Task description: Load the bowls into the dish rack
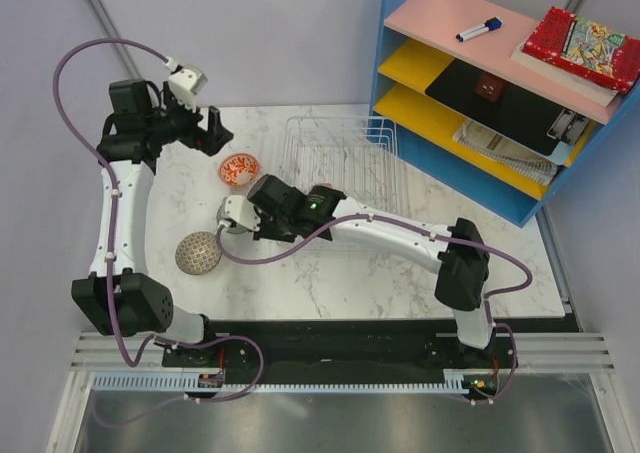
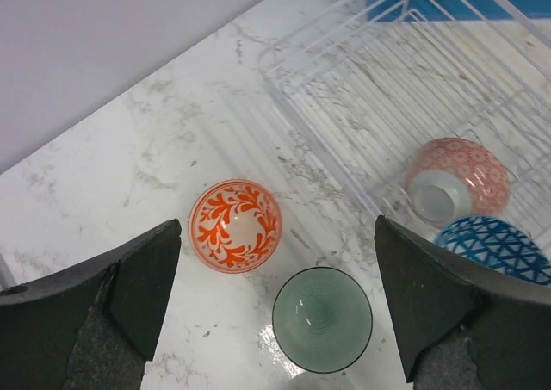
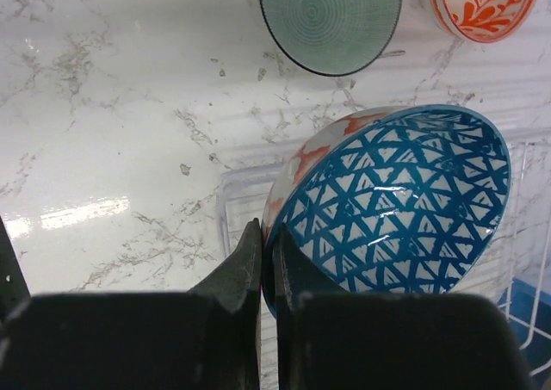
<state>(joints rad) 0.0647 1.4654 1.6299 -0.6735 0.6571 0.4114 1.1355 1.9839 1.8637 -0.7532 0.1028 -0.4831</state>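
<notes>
Right gripper [image 3: 267,265] clamps the rim of the blue triangle-lattice bowl [image 3: 396,209], centre-right in the wrist view, over a corner of the white wire dish rack [image 1: 340,153]. Left gripper [image 2: 280,282] jaws: spread wide.

You have no word, number or brand that can be read in any of the three views. The red book [image 1: 580,41] on top of the blue shelf unit [image 1: 395,63] has a colourful printed cover, but any lettering on it is too small and blurred to make out.
</notes>
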